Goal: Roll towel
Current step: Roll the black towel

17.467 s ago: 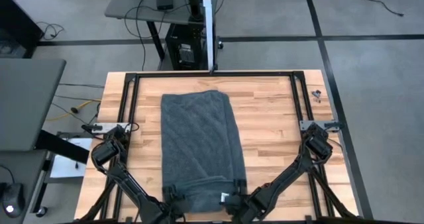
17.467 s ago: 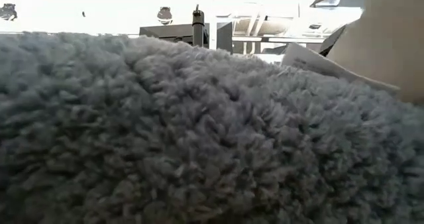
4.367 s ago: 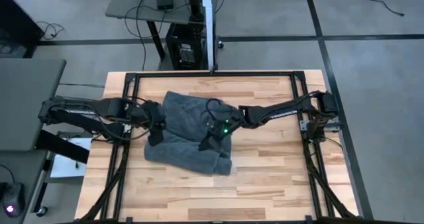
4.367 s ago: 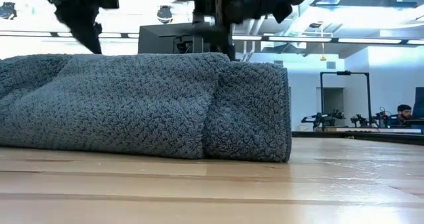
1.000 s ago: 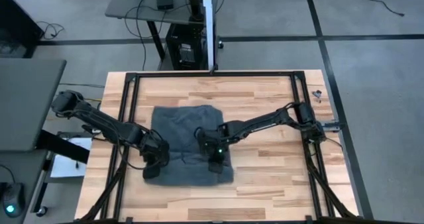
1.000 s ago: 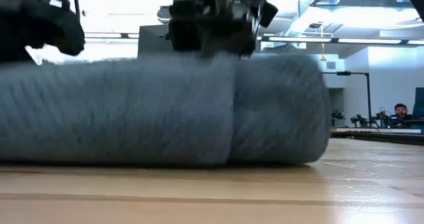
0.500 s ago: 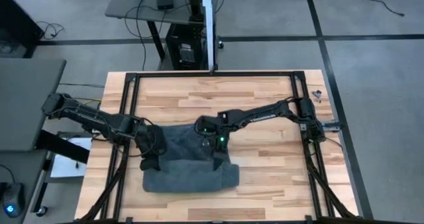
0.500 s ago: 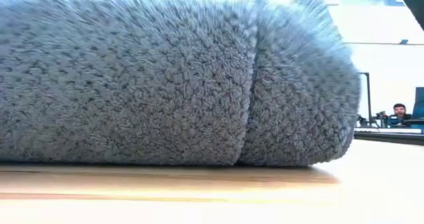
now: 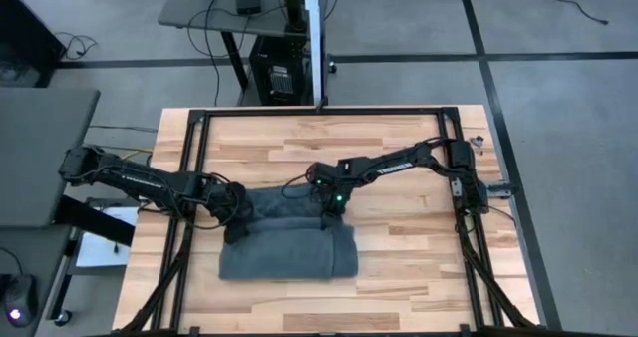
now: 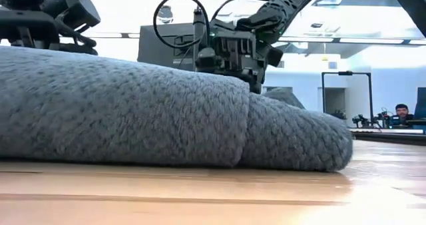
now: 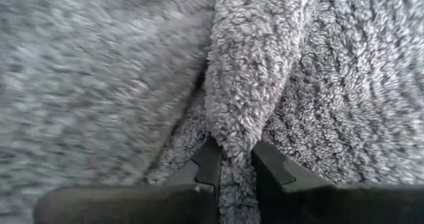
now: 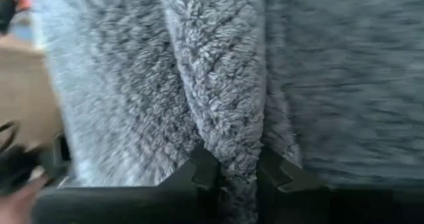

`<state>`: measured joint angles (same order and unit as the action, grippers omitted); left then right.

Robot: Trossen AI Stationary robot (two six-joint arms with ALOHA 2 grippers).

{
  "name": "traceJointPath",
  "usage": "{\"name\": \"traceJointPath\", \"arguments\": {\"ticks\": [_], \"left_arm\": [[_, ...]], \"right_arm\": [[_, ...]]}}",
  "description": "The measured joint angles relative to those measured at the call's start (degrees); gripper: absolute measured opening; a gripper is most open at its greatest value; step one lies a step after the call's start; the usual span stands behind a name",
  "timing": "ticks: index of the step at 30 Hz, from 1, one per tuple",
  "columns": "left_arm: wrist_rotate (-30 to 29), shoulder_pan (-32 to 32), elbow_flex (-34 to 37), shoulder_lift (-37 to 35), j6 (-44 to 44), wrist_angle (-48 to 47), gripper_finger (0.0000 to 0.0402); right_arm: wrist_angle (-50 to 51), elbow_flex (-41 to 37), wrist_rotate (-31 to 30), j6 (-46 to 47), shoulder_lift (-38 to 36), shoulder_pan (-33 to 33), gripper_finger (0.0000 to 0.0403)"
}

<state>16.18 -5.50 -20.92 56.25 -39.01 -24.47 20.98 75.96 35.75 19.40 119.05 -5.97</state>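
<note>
Both pincers pinch folds of the towel point(image 9: 287, 247): left pincer point(image 11: 233, 159), right pincer point(image 12: 236, 163). If either fold slips free, the loose roll could slump open across the bench point(image 9: 399, 267).

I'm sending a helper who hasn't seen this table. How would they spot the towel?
On the wooden table, look near its middle between the two dark arms. The towel lies there as a thick, dark grey, fluffy roll, the only cloth around, pinched by the left gripper and right gripper.
</note>
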Motion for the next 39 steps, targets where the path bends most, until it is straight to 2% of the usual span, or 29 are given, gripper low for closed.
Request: {"name": "traceJointPath", "arguments": {"ticks": [4, 7, 10, 14, 18, 21, 23, 29, 34, 39], "left_arm": [[-0.2, 0.0, 0.0, 0.0, 1.3, -0.2, 0.0043], [-0.1, 0.0, -0.8, -0.4, 1.9, -2.3, 0.0064], [-1.1, 0.0, -4.1, -1.2, 3.8, -8.9, 0.0081], [-5.0, 0.0, -10.9, -3.2, 5.5, -15.9, 0.0085], [-11.5, 0.0, -17.8, -4.3, 8.9, -23.5, 0.0082], [-17.7, 0.0, -20.1, -4.6, 11.3, -29.1, 0.0082], [-19.5, 0.0, -20.6, -4.5, 11.6, -31.3, 0.0082], [-19.7, 0.0, -19.8, -4.5, 7.5, -30.3, 0.0082], [-19.0, 0.0, -15.0, -4.5, 1.1, -31.5, 0.0082], [-12.4, -1.0, -12.1, -4.6, -5.5, -31.1, 0.0075]], "right_arm": [[-0.8, 0.1, 0.2, 1.4, 0.1, -0.4, 0.0095], [0.8, 1.7, 4.3, 1.9, 0.3, -1.6, 0.012], [6.4, 5.1, 6.1, 1.8, 0.3, -3.3, 0.0141], [12.1, 9.5, 5.5, -3.7, -1.9, -4.6, 0.0158], [11.8, 12.8, 1.3, -6.5, -6.1, -4.6, 0.0158], [10.8, 13.2, -5.5, -8.1, -8.8, -4.6, 0.0153], [10.8, 13.2, -8.5, -8.4, -10.3, -4.6, 0.0149], [9.8, 13.3, -14.7, -8.9, -13.5, -2.4, 0.0136], [9.3, 12.3, -16.0, -3.1, -12.2, 0.1, 0.0133], [6.1, 10.3, -16.4, -2.9, -10.6, 3.0, 0.0132]]}}
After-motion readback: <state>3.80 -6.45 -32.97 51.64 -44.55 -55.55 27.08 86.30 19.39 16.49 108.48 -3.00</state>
